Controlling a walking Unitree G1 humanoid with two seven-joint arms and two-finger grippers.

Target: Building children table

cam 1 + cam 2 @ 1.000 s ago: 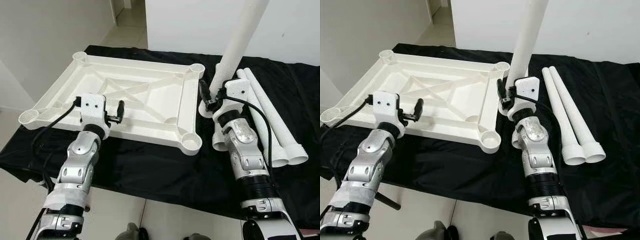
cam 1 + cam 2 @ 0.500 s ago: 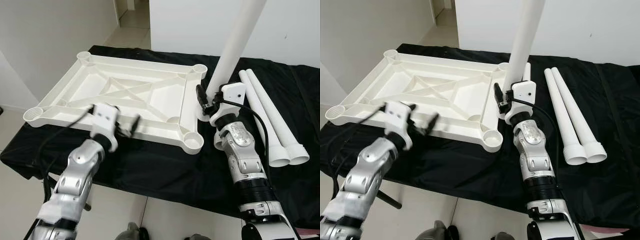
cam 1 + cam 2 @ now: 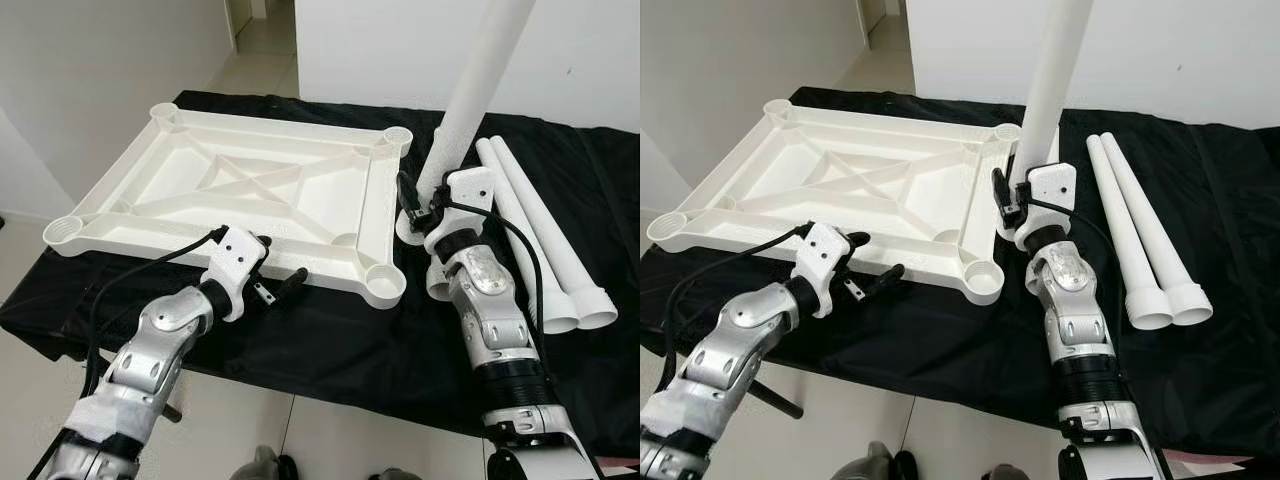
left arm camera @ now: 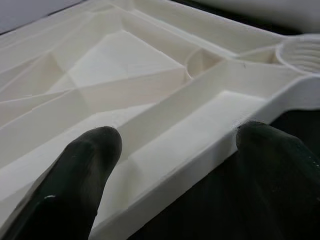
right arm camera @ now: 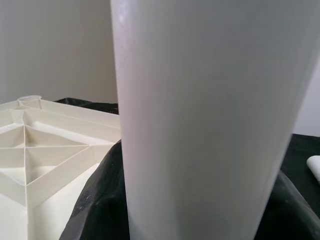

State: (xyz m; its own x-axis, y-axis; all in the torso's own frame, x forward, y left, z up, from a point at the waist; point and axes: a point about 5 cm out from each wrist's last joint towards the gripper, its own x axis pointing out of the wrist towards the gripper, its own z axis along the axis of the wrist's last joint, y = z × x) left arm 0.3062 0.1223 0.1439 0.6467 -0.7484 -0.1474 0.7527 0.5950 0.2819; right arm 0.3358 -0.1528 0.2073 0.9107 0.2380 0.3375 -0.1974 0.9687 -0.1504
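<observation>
I had the white table top (image 3: 250, 190) lying upside down on the black-draped tabletop (image 3: 330, 340), ribs up, its four corner sockets empty. My right gripper (image 3: 412, 205) was clamped on a white leg (image 3: 470, 100), held nearly upright just beside the table top's right edge. My left gripper (image 3: 277, 283) sat with fingers (image 4: 85, 165) spread at the near rim, holding nothing. Two spare legs (image 3: 545, 240) lay side by side on the cloth to the right.

Right claw (image 3: 1008, 196) grips upright leg (image 3: 1048, 88); tabletop (image 3: 845, 190) inverted.
</observation>
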